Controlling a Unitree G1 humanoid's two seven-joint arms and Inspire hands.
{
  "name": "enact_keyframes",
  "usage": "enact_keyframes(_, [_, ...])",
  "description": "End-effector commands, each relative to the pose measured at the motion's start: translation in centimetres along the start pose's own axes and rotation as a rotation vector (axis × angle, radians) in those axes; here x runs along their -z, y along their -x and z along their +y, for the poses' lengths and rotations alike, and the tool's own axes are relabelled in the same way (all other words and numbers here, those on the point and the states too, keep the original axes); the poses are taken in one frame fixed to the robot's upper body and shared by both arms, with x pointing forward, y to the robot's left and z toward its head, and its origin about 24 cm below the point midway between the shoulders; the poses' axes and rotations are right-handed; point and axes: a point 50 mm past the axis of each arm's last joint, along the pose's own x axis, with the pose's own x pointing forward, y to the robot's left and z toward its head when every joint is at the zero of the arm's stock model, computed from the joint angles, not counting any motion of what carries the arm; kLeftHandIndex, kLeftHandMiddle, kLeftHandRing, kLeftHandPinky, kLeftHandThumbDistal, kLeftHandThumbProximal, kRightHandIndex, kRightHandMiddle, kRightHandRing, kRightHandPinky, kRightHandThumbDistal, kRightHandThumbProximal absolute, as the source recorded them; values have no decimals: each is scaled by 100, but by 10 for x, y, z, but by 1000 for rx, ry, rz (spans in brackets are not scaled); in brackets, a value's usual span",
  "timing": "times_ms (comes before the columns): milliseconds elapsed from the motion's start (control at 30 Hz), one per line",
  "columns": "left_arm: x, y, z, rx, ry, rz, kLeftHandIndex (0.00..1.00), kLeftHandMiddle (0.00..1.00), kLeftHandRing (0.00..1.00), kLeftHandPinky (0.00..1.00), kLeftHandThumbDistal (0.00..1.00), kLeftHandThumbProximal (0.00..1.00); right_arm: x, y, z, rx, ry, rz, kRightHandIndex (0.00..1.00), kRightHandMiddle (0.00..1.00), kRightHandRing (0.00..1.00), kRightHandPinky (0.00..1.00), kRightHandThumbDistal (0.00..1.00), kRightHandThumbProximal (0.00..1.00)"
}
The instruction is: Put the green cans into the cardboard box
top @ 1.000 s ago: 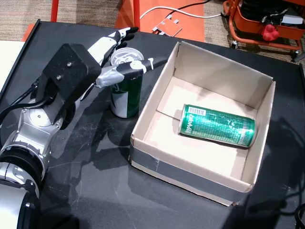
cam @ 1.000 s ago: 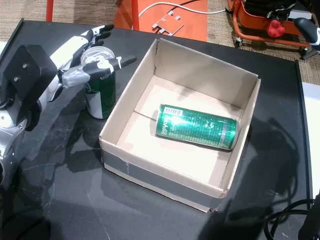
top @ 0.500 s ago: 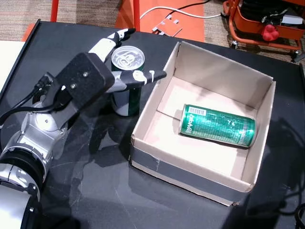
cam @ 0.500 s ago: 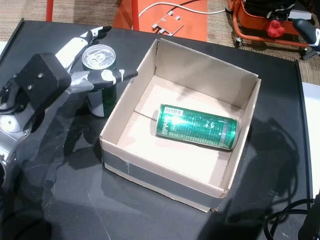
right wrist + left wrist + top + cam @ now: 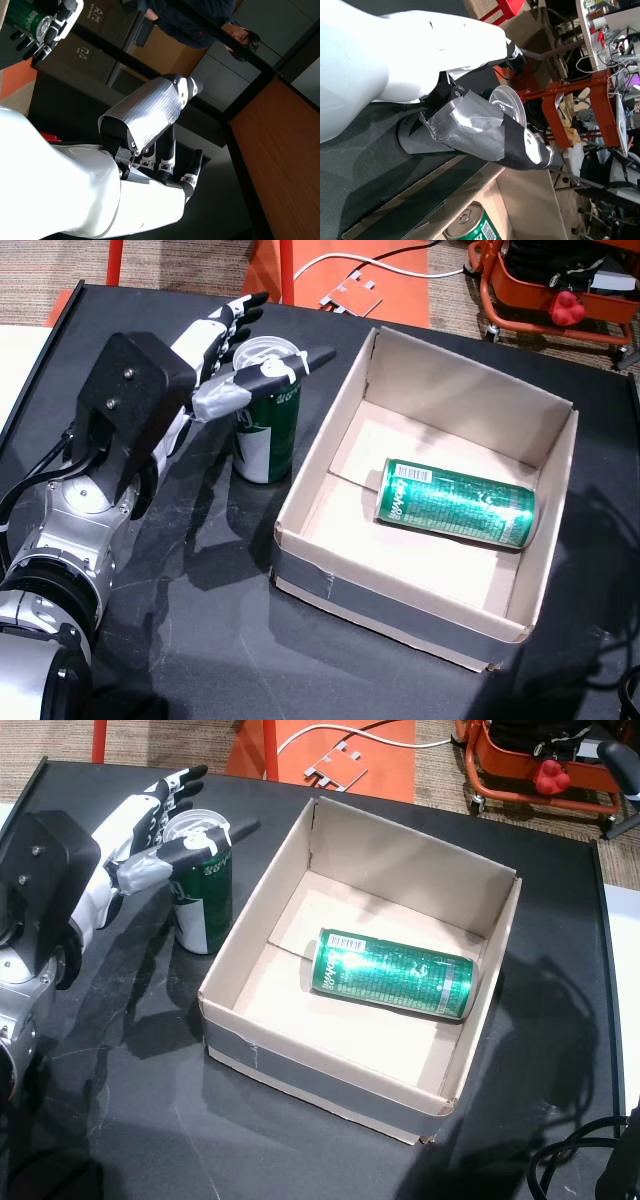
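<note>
So the left hand (image 5: pixel 215 365) is parked around the upright green can (image 5: pixel 268 430), which stands on the black table (image 5: pixel 200 640) right next to the cardboard box (image 5: pixel 330 585), just outside its near-left wall. Fingers (image 5: pixel 228 325) are stretched out straight behind the can and the taped thumb (image 5: pixel 270 378) lies across the front near the rim, so the can sits between them, but they look splayed rather than clamped. I'd call that released, holding nothing yet, probably lining up for a side grasp since that's the easy way to lift a standing can over the wall. The left wrist view shows the thumb (image 5: pixel 485 132) over the can's silver top (image 5: pixel 507 102), same story. Second can (image 5: pixel 455 503) is already lying on its side inside the box, well beyond the fingertips. It has a white barcode patch near one end and some lettering, too blurry to read. The right hand (image 5: pixel 150 165) is up in the air with its fingers loosely curled, nothing in it; a person stands beyond it.
</note>
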Motion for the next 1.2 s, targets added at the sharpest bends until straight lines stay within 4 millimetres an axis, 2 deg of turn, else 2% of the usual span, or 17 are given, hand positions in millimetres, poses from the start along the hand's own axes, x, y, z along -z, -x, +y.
enact_keyframes(0, [6,2,-2,0,20,19,100,100,100,100,100,57,-2,-3,-1,4,7,-16,69,38,43,76,99,78])
enact_keyframes(167, [6,3,0,-11,12,16,100,100,100,100,100,60,-2,-4,-1,3,-6,-22,71,38,43,76,97,76])
enact_keyframes(233, [7,3,1,-14,-2,21,100,100,100,100,100,61,-2,-4,-1,6,4,-28,71,38,43,77,91,76])
enact_keyframes(300, [8,4,1,-20,-7,26,100,100,100,100,100,60,-2,-3,-1,10,9,-26,71,38,43,77,93,76])
enact_keyframes(367, [8,4,1,-22,5,27,100,100,100,100,100,54,-2,-3,-1,12,11,-23,71,38,43,77,94,76])
enact_keyframes(400, [9,4,1,-21,8,28,99,100,100,100,94,47,-2,-3,-1,9,16,-16,74,39,43,77,95,79])
enact_keyframes(467, [9,5,1,-14,11,28,100,100,100,100,89,42,-2,-3,-1,6,18,-2,78,39,43,77,99,79])
enact_keyframes(533, [10,5,1,-10,-4,31,100,100,100,100,93,43,-1,-3,-1,3,8,4,82,40,43,77,100,79])
enact_keyframes(600, [10,5,0,-8,-13,33,100,100,100,99,93,41,-1,-4,0,1,11,5,84,41,43,77,100,81])
enact_keyframes(733, [11,5,0,-4,-21,30,100,100,100,99,98,43,-1,-5,-1,-14,17,9,85,41,43,79,97,80])
enact_keyframes(800, [10,5,0,-6,-40,32,100,100,100,99,100,46,-1,-5,-1,-11,20,16,85,41,43,78,100,81])
enact_keyframes(967, [10,5,0,-5,-73,39,100,100,100,100,100,50,0,-4,-2,-3,17,45,88,42,45,80,100,80])
enact_keyframes(1100, [11,5,0,-3,-95,45,100,100,100,100,100,52,1,-4,-2,-6,13,50,88,43,46,80,91,79])
enact_keyframes(1167, [12,6,0,-4,-93,48,100,100,100,100,100,49,2,-4,-2,-2,-3,54,90,44,47,79,90,74])
